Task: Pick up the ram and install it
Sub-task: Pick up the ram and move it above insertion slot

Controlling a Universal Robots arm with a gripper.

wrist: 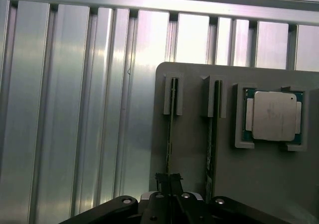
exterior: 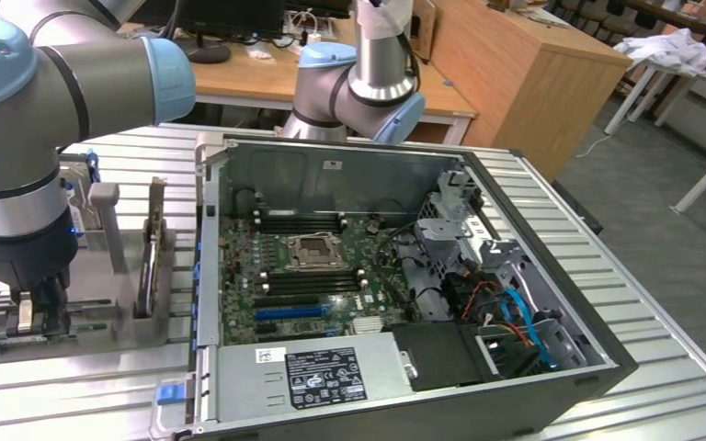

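The ram stands on edge in a slot of a grey holder plate, showing as a thin dark-green strip. My gripper is right over its near end, its fingers pressed together on the stick's edge. A second ram stick stands in the neighbouring slot. In the exterior view my gripper reaches straight down into the grey holder at the exterior view's left, beside the open computer case. The ram slots on the motherboard are bare.
A processor rests in a pocket of the same holder plate. Ribbed aluminium table surrounds the holder. Inside the case are a processor socket, cables and a power supply. A second robot arm stands behind the case.
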